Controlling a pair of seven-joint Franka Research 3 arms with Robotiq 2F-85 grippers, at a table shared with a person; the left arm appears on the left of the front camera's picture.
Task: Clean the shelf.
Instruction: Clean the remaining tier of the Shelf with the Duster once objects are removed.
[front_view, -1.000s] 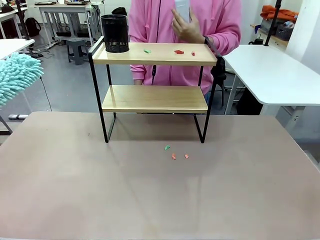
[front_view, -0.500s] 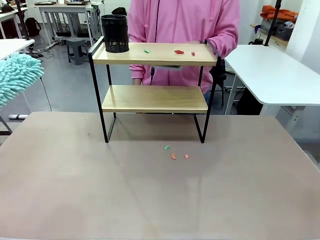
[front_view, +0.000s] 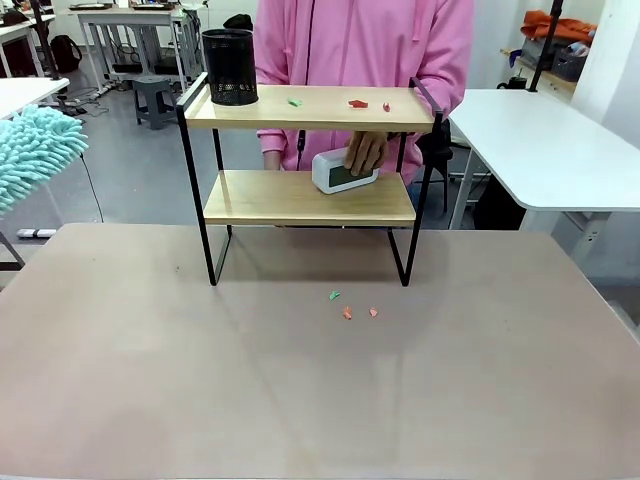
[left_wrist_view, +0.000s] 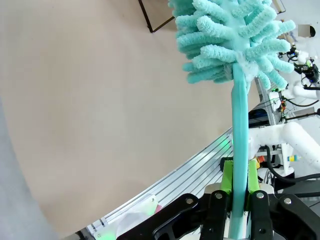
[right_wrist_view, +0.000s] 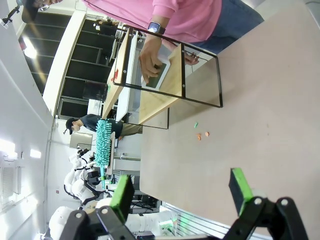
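The shelf (front_view: 310, 196) stands at the far side of the table, with small green and red scraps (front_view: 358, 103) on its top board (front_view: 320, 118). A person in pink holds a white clock (front_view: 338, 173) on the lower board with one hand (front_view: 366, 152). My left gripper (left_wrist_view: 240, 176) is shut on the handle of a teal fluffy duster (left_wrist_view: 230, 35), whose head shows at the left edge (front_view: 35, 150). My right gripper (right_wrist_view: 181, 192) is open and holds nothing, well back from the shelf (right_wrist_view: 165, 75).
A black mesh cup (front_view: 229, 66) stands on the top board's left end. Three small scraps (front_view: 347, 312) lie on the table (front_view: 300, 410) in front of the shelf. A white table (front_view: 560, 150) stands at the right.
The person's hand has come down from above the top board with the white clock and set it on the lower board. The duster has not moved.
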